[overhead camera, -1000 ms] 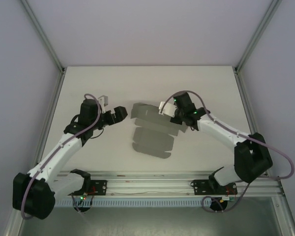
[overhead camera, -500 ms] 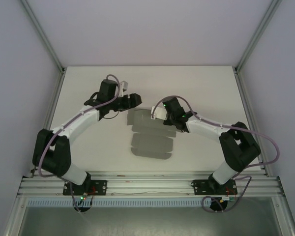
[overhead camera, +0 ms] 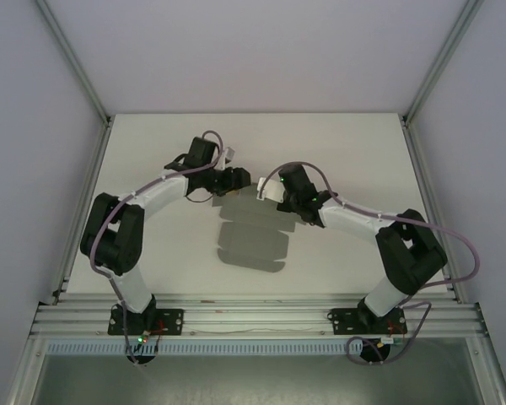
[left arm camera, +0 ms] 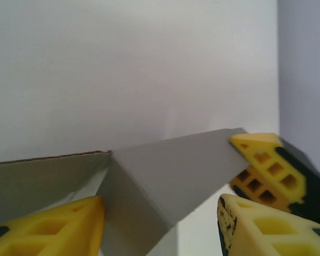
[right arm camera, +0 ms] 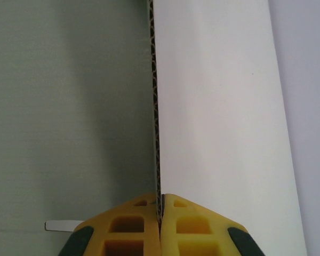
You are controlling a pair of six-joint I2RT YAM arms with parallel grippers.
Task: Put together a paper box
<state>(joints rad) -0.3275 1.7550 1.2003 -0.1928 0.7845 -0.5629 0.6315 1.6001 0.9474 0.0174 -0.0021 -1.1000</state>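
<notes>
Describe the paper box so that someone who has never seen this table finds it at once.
Start at the white table inside the pale-walled enclosure and look between the two arms. There lies the paper box, a flat, creased cut-out with flaps, one edge pinched in the right gripper. It is the one matte grey sheet among black-and-white arms.

L tool moved in onto paper box flap, jaws narrowing

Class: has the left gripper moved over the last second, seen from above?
Yes. The left gripper moved rightward, away from the front rail, to the paper box.
</notes>
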